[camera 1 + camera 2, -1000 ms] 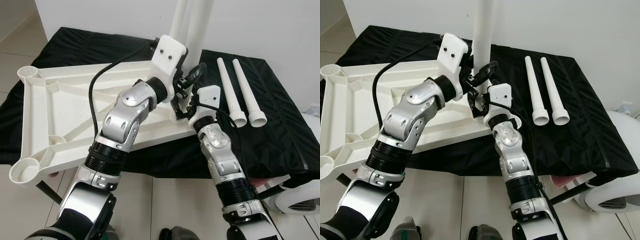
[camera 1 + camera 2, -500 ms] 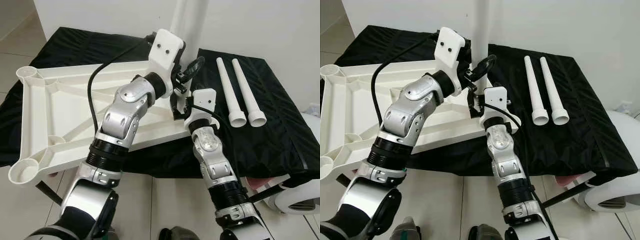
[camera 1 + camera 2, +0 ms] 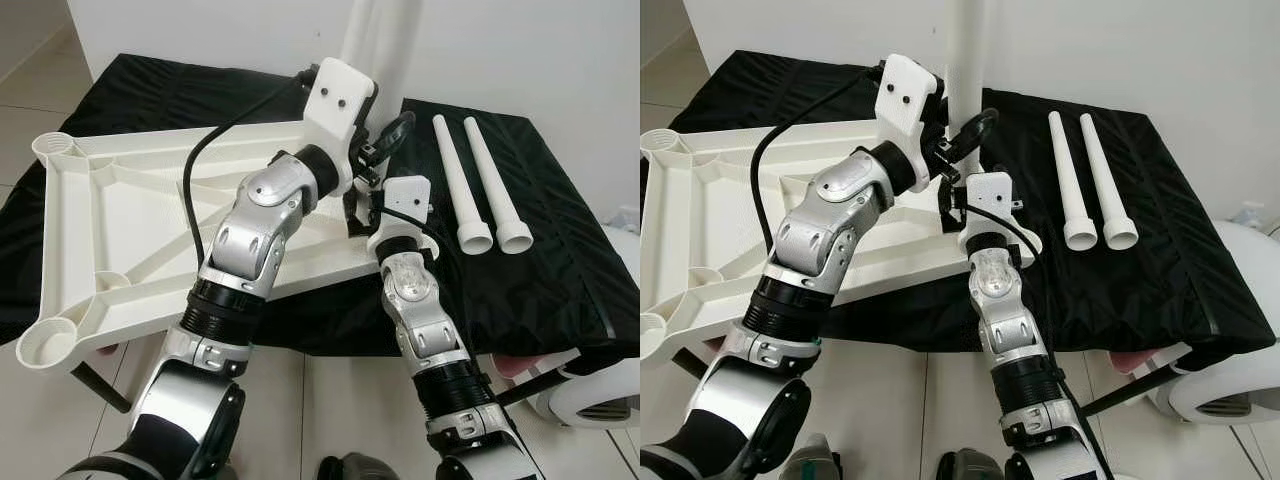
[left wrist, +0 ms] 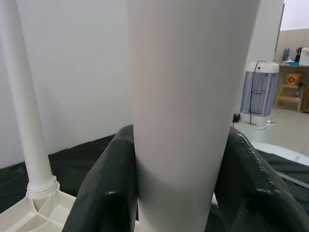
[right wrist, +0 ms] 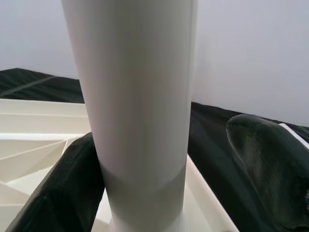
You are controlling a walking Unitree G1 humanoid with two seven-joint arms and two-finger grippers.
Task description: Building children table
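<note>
The white tabletop [image 3: 120, 230] lies upside down on a black-covered surface [image 3: 560, 260]. A thick white leg [image 3: 965, 60] stands upright at its near right corner. My left gripper [image 3: 965, 135] is shut on this leg [image 4: 181, 121], a black finger [image 4: 104, 193] pressing each side. Lower down, at the leg's base, my right gripper [image 3: 956, 203] sits around the same leg [image 5: 140, 111] and is open: one finger [image 5: 53, 193] touches it, the other [image 5: 270, 164] stands apart. A second leg [image 4: 29, 130] stands in a socket behind. Two loose legs [image 3: 455, 180] [image 3: 492, 180] lie on the cloth to the right.
A white wall rises close behind the surface. A round white appliance [image 3: 590, 400] sits on the tiled floor at the lower right. The tabletop's near left corner socket [image 3: 45, 345] overhangs the cloth's edge. An insect zapper [image 4: 260, 92] stands across the room.
My right forearm has swung to the left, bringing its gripper closer in on the base of the leg. The left gripper has stayed on the leg, shifting only slightly.
</note>
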